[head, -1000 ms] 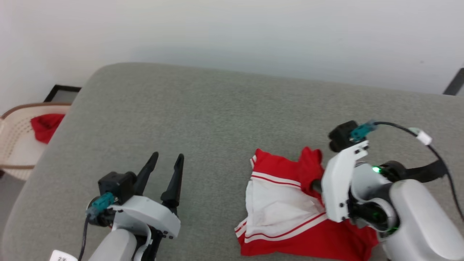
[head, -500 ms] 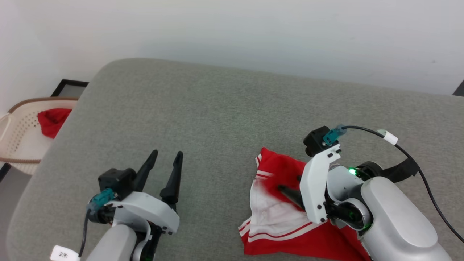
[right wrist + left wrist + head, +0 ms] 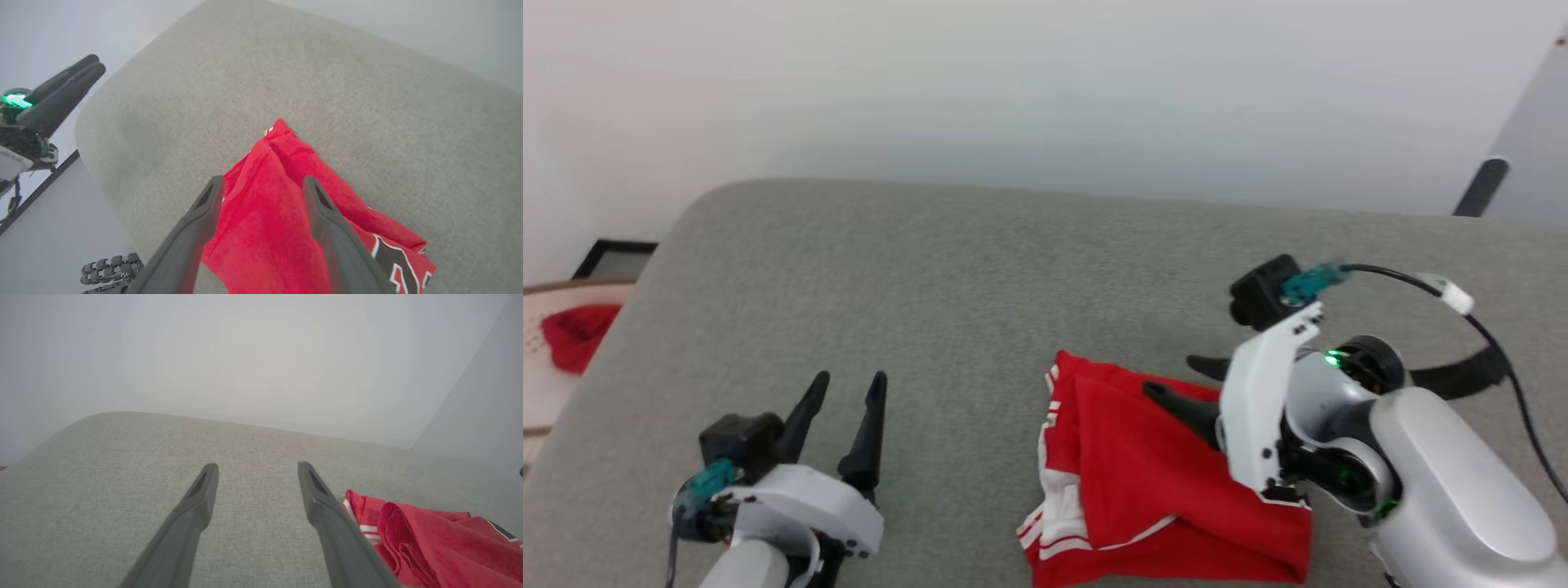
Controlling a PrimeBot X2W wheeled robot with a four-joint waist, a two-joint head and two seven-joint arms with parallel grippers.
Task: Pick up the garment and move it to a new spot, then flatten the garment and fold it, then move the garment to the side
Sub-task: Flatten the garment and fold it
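1. The garment (image 3: 1143, 482) lies in a loose folded heap on the right half of the grey cushion (image 3: 931, 278), close to its front edge.
2. Its long axis runs roughly left to right across the cushion. One broad side faces the back edge, and the other faces the front.
3. It is soft, matte red cloth. The top layer is doubled over, and white-and-red striped trim peeks out along the side facing the cushion's left end. Black, white-outlined lettering shows in the right wrist view.
4. The cushion is a flat, woven fabric with rounded corners.
5. The right gripper (image 3: 1170, 376) hovers over the garment's back end, its fingers spread and holding nothing.
6. The left gripper (image 3: 849, 380) is above the cushion's left half near the front, also spread wide and empty.
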